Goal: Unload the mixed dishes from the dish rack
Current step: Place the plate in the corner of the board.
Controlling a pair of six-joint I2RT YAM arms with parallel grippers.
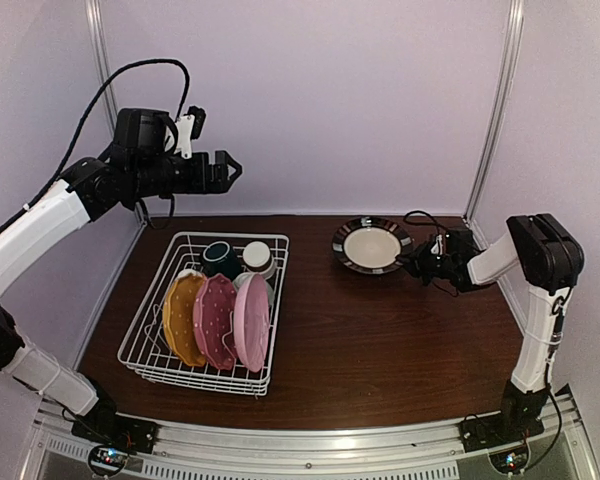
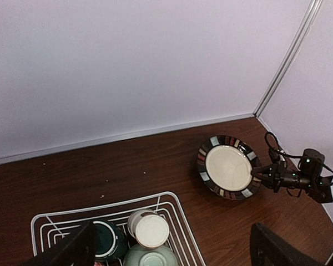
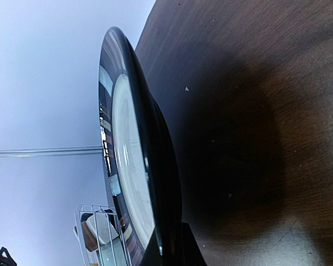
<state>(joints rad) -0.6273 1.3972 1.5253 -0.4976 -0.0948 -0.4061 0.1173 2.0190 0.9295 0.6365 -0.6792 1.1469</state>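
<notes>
So, dark brown plate (image 1: 371, 245): out of the rack, at the 1 o'clock part of the table (image 1: 380, 350). It is on the wood or just over it; I cannot tell which.
Right gripper (image 1: 420, 262): pinching that plate's rim. The plate lies at 9 o'clock from it.
Left gripper (image 1: 232, 170): up high, fingers (image 2: 72, 252) spread wide, holding nothing.
Dish rack (image 1: 145, 345): on the 9 o'clock side of the table, at 6 o'clock from the left gripper and far below it.
Nearer arm: the left one, I think. The right one is well apart from the rack.
Plates in rack: three, standing on edge, rims running 12 to 6 o'clock. They are the yellow plate (image 1: 183, 318), red-pink plate (image 1: 216, 320) and light pink plate (image 1: 250, 322).
Cups in rack: three that I can count, at the 12 o'clock end. They are the dark green cup (image 1: 220, 258), beige cup (image 1: 258, 255) and pale green cup (image 2: 150, 259).
</notes>
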